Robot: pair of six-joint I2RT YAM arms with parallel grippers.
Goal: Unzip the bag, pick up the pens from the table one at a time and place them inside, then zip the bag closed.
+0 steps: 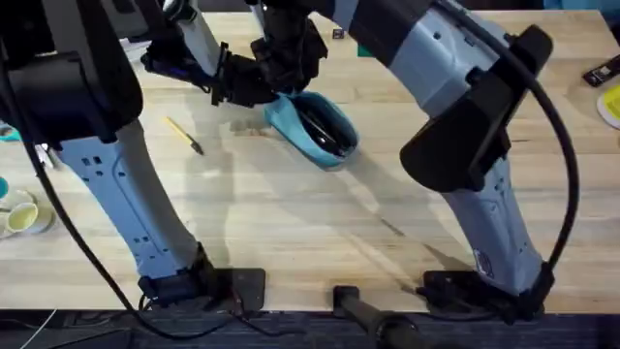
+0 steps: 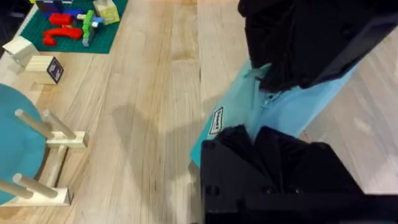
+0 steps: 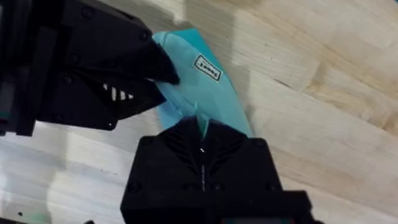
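The light blue-teal bag (image 1: 308,128) lies on the table (image 1: 291,213) just past its middle, its mouth gaping with a dark inside. My left gripper (image 1: 250,85) is shut on the bag's left end; in the left wrist view its fingers (image 2: 255,134) pinch the teal fabric (image 2: 280,109). My right gripper (image 1: 289,82) comes down from behind, shut on the bag's upper edge (image 3: 205,93), with a sliver of teal between its fingertips (image 3: 200,124). The left gripper (image 3: 124,68) shows there too, clamped on the bag's corner. A yellow pen is in view on the table.
The thin yellow pen with a dark tip (image 1: 184,134) lies left of the bag. A teal disc on a wooden stand (image 2: 25,149), small wooden blocks (image 2: 37,62) and a green mat with coloured bricks (image 2: 68,25) sit beyond. Cups (image 1: 19,215) stand at the left edge.
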